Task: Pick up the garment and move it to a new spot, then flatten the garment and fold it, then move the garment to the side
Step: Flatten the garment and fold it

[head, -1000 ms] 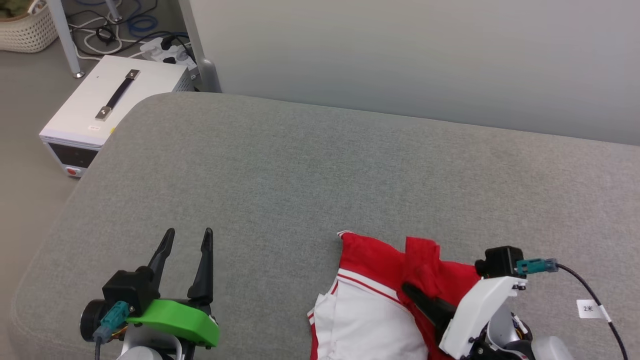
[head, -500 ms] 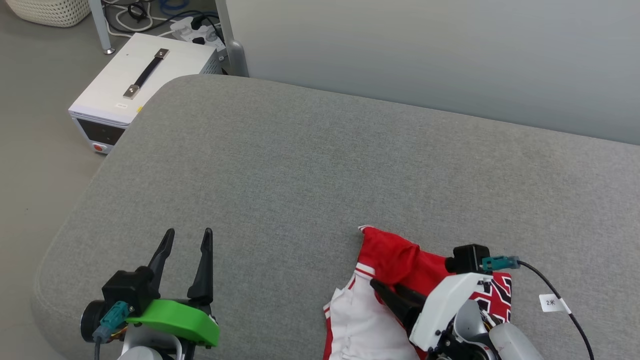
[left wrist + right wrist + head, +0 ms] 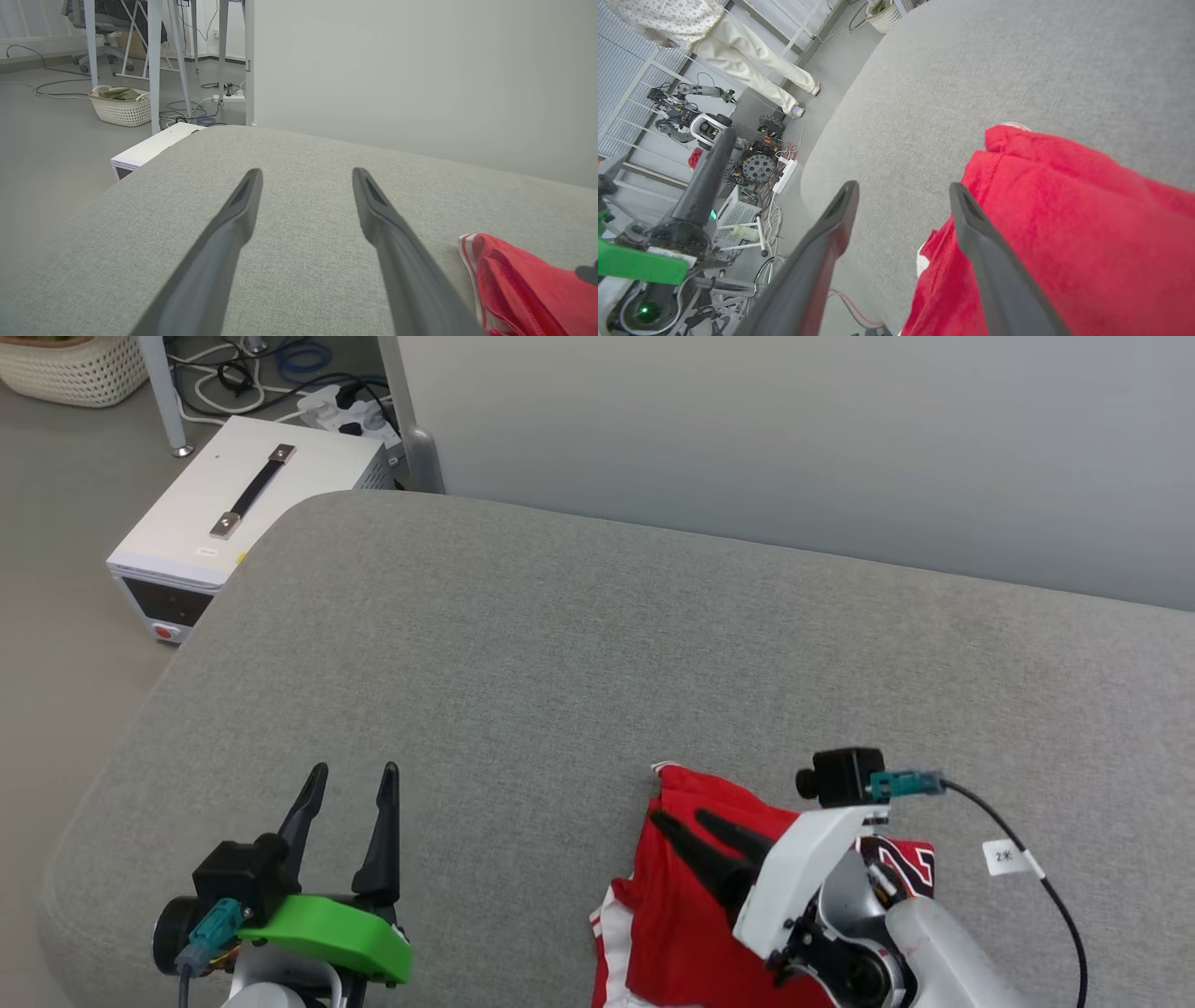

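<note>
The garment (image 3: 686, 919), red with white striped trim and a bit of black print beside my right wrist, lies folded over on the grey cushion (image 3: 560, 653) at the lower right. My right gripper (image 3: 677, 818) hovers over its upper left corner, open, with nothing between its fingers. In the right wrist view the garment (image 3: 1069, 224) spreads to the right of the open right gripper (image 3: 903, 187). My left gripper (image 3: 355, 771) rests open over bare cushion at the lower left, well apart from the cloth. In the left wrist view the left gripper (image 3: 307, 171) is empty, with the garment (image 3: 523, 284) at the lower right.
A white box with a black handle (image 3: 241, 502) stands on the floor beside the cushion's far left corner, with cables and a woven basket (image 3: 56, 373) behind it. A pale wall (image 3: 794, 448) runs along the cushion's back. A person's legs (image 3: 752, 60) show on the floor.
My right gripper has opened and let go of the raised red fold, which now lies over the white part of the garment. The head camera has shifted. The left gripper has not moved.
</note>
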{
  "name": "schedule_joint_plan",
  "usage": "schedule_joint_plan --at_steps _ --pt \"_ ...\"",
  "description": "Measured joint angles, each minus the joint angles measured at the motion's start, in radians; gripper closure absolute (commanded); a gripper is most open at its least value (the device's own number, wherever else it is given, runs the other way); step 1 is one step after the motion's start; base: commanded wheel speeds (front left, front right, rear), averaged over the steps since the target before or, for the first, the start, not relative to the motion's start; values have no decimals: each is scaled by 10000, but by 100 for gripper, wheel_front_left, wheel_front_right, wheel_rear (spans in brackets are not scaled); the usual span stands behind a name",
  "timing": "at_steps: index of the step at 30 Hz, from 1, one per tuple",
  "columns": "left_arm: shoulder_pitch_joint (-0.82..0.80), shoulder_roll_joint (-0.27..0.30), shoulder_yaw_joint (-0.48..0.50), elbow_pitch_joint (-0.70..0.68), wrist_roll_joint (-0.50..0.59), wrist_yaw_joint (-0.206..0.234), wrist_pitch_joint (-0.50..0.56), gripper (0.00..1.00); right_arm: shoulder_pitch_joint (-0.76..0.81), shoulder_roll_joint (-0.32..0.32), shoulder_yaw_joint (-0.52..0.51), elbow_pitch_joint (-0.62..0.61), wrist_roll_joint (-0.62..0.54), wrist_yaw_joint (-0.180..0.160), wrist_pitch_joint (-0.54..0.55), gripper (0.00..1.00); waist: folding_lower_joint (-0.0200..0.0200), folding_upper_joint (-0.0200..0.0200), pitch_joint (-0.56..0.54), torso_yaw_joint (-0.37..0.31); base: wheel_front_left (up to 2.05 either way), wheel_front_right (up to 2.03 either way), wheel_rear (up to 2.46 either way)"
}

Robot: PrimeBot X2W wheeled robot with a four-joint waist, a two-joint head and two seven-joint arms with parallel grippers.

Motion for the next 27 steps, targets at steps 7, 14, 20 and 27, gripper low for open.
schedule_joint_plan --at_steps 7,14,20,27 --pt "-1 -111 -199 -188 -61 -27 0 0 -762 -1183 -556 -1264 -3026 2 -516 0 0 0 -45 -433 0 0 0" --pt "-11 -198 -362 -397 -247 -27 0 0 -901 -2886 -1183 -2040 -4591 2 -1716 0 0 0 -60 -971 0 0 0" --pt "-21 -230 -399 -495 -290 -27 0 0 -398 -3400 -2257 -2491 -5187 2 -2717 0 0 0 -40 -1422 0 0 0" --pt "-20 -263 -516 -639 -378 -27 0 0 1096 -2938 -3912 -3101 -5728 2 -3745 0 0 0 31 -1818 0 0 0"
